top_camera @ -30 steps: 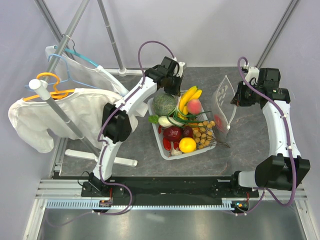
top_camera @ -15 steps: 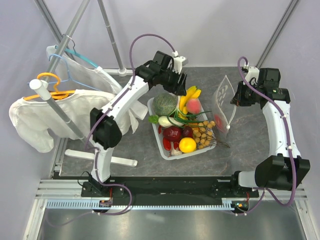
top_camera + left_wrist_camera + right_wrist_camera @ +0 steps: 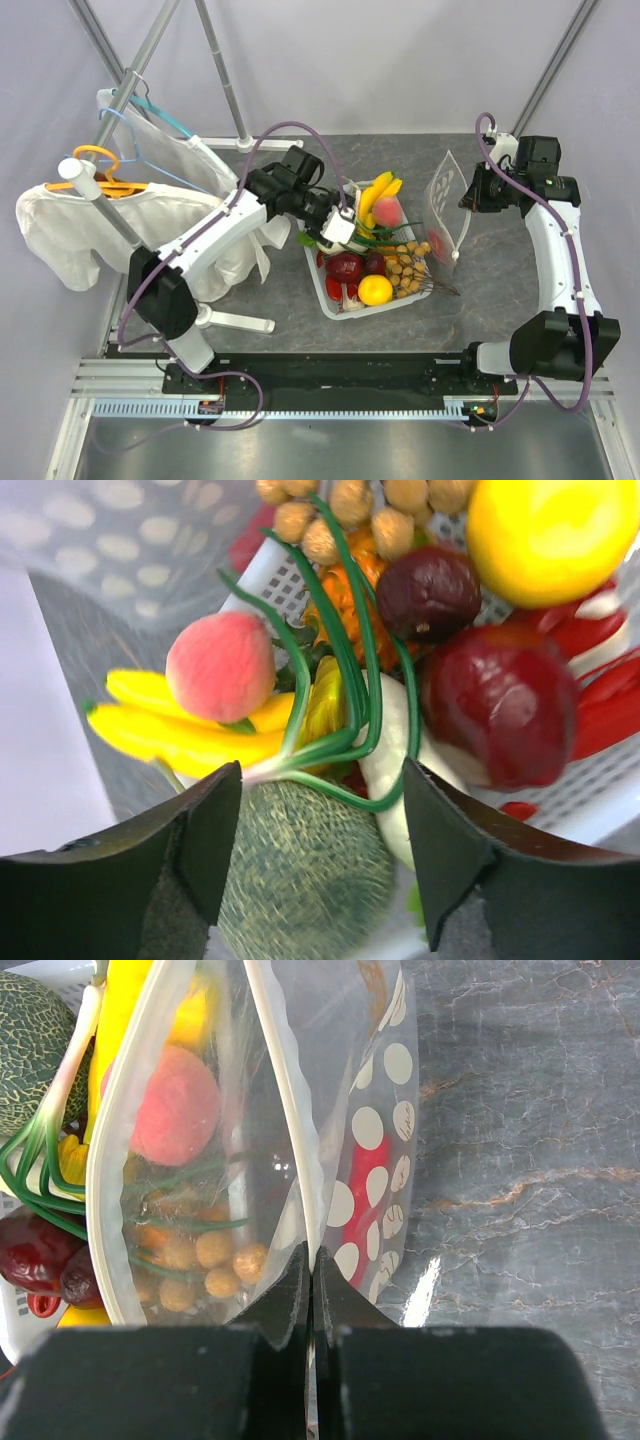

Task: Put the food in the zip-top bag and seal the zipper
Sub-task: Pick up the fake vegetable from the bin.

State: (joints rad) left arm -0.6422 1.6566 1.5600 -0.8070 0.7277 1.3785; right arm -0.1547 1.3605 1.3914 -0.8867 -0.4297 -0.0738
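Left gripper [image 3: 322,780] swung over the melon [image 3: 300,890], fingers now spread; right gripper [image 3: 310,1265] apparently still pinches the zip-top bag [image 3: 385,1110].

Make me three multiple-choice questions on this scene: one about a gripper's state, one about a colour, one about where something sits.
1. The right gripper is: A open; B shut on the zip-top bag's edge; C out of view.
2. The bag's dots are: A white; B black; C green.
3. The peach lies: A in the bag; B in the white basket; C in the right gripper.
Answers: B, it pinches the rim; A, white in both views; B, against the bananas there.
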